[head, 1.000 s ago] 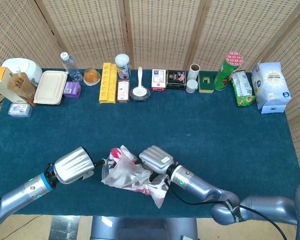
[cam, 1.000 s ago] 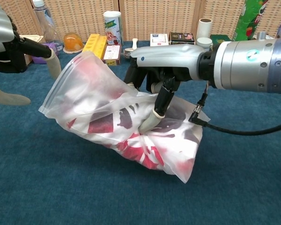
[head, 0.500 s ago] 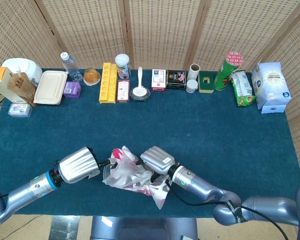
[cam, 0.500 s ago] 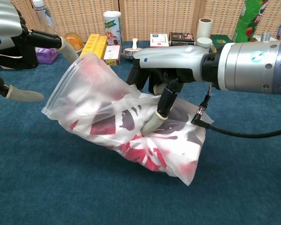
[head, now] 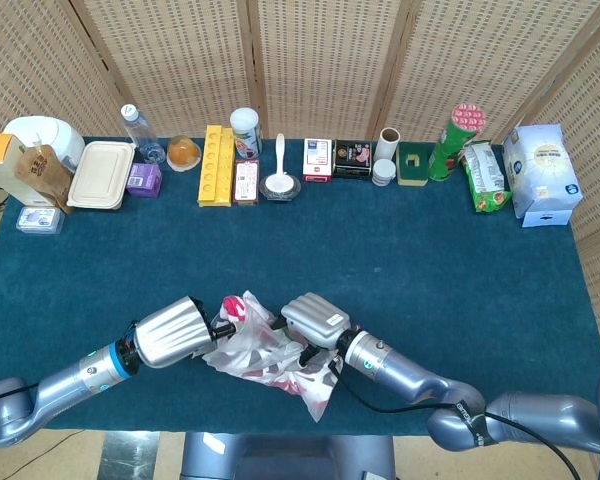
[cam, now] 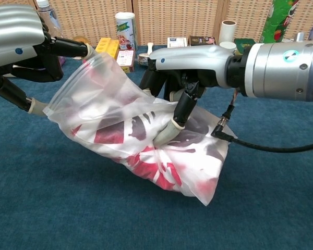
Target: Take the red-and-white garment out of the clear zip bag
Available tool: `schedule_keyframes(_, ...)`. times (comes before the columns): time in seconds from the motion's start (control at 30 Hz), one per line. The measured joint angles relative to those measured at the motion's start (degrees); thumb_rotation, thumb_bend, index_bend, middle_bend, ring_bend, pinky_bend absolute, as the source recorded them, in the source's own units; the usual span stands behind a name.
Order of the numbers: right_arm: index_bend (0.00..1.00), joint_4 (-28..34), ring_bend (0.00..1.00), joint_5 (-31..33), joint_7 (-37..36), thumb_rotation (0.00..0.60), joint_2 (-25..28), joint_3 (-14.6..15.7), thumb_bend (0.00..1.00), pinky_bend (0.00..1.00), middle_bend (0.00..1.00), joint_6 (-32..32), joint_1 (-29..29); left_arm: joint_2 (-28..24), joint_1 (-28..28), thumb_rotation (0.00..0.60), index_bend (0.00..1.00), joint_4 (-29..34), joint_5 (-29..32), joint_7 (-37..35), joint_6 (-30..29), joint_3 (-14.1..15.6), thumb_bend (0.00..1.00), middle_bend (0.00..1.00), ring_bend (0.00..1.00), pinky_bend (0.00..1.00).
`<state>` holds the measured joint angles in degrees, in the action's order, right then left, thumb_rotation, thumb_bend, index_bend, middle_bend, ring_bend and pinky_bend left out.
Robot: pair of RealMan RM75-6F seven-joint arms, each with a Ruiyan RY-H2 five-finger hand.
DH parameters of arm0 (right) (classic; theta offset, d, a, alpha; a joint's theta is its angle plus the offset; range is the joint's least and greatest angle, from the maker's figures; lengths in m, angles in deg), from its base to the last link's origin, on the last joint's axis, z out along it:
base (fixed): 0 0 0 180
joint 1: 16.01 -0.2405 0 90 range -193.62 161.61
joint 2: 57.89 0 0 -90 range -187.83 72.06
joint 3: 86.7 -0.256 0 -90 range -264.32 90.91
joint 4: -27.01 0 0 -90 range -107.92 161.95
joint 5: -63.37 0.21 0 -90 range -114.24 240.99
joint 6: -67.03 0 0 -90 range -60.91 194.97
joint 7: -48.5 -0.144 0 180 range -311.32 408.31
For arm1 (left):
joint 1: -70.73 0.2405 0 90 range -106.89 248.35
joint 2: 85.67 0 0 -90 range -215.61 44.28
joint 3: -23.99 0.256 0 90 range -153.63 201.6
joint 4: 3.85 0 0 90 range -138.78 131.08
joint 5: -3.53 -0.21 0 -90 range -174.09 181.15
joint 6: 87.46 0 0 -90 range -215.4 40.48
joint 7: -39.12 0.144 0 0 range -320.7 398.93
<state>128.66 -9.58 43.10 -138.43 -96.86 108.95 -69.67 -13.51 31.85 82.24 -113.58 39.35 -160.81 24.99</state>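
The clear zip bag point(head: 265, 355) point(cam: 120, 112) is held up above the table near its front edge with the bag's mouth facing left. Inside it the red-and-white garment point(cam: 156, 169) point(head: 280, 372) is crumpled and fully enclosed. My right hand point(head: 315, 320) point(cam: 188, 57) holds the bag's right half, fingers curled down, and one fingertip point(cam: 164, 136) digs into a fold of plastic and cloth. My left hand point(head: 175, 333) point(cam: 21, 41) is at the bag's mouth with its fingers spread. One finger point(cam: 86, 50) touches the upper rim and another is at the lower corner.
A row of goods lines the far edge: a water bottle point(head: 138, 130), a white lunch box point(head: 101, 175), a yellow tray point(head: 216, 165), a green tube point(head: 454, 140) and a white-blue pack point(head: 542, 175). Dark blue cloth point(head: 430, 270) covers the table.
My left hand has moved right, up to the bag's mouth, and its fingers now reach the rim. The right hand still holds the bag, which shifted slightly.
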Motion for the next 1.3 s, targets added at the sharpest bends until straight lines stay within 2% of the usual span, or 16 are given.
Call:
schedule_keyframes(0.4, 0.77, 0.1, 1.0, -2.4, -3.5, 0.6, 1.0, 0.3, 0.25, 1.0, 0.89, 0.0, 0.7, 1.8, -0.9, 0.6, 0.28, -1.3, 2.0, -3.4, -1.3, 0.2, 0.19, 1.0, 0.97, 0.92)
schedule_keyframes(0.73, 0.77, 0.5, 1.0, -3.3, -4.9, 0.6, 1.5, 0.5, 0.25, 1.0, 0.89, 0.1, 1.0, 4.5, -1.9, 0.6, 0.28, -1.8, 4.5, -9.7, -1.6, 0.9, 0.19, 1.0, 0.97, 0.92)
schedule_keyframes(0.97, 0.77, 1.0, 1.0, -3.4, -5.8, 0.6, 1.7, 0.3, 0.25, 1.0, 0.89, 0.0, 1.0, 5.3, -2.9, 0.6, 0.28, -1.4, 5.1, -10.8, -0.2, 1.7, 0.19, 1.0, 0.97, 0.92)
schedule_keyframes(1.3, 0.77, 0.3, 1.0, -1.8, -9.5, 0.6, 1.1, -0.6, 0.25, 1.0, 0.89, -0.2, 1.1, 7.4, -3.7, 0.6, 0.47, -2.0, 6.6, -11.5, 0.8, 1.9, 0.27, 1.0, 0.97, 0.92)
